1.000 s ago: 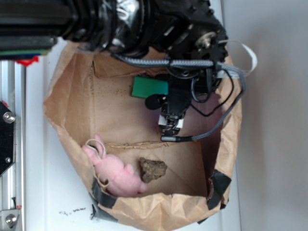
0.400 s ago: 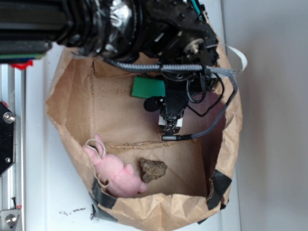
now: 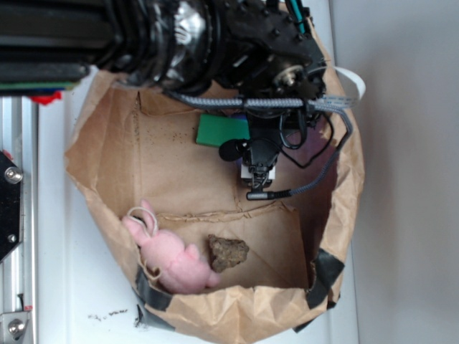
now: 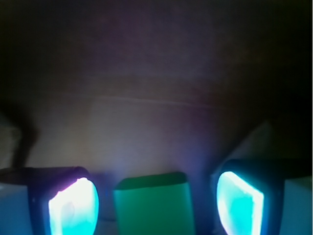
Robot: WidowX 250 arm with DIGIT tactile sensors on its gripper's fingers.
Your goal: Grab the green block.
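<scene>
Here, listed left to right as the exterior view shows them.

Item: metal rail (image 3: 18, 215), at the left edge on the white table (image 3: 401, 215).

Item: brown paper bag (image 3: 107, 172), lying open, patched with dark tape along its lower rim.

Item: pink plush toy (image 3: 168, 254), on the bag's floor at lower left.

Item: brown rock (image 3: 228, 252), just beside the toy's right end (touching or not, cannot tell).

Item: green block (image 3: 222, 131), on the bag's floor toward the upper middle. Its right end is hidden under the arm, so its long axis appears to run left-right in this view. In the wrist view the green block (image 4: 152, 203) sits at the bottom of the frame, one short end facing away from the camera, long axis running straight between the fingers.

Item: gripper (image 3: 258, 172), reaching down into the bag right of the block. Wrist view: the gripper (image 4: 155, 204) is spread wide, a glowing finger (image 4: 73, 208) on each side of the block with gaps showing, nothing clasped.
</scene>
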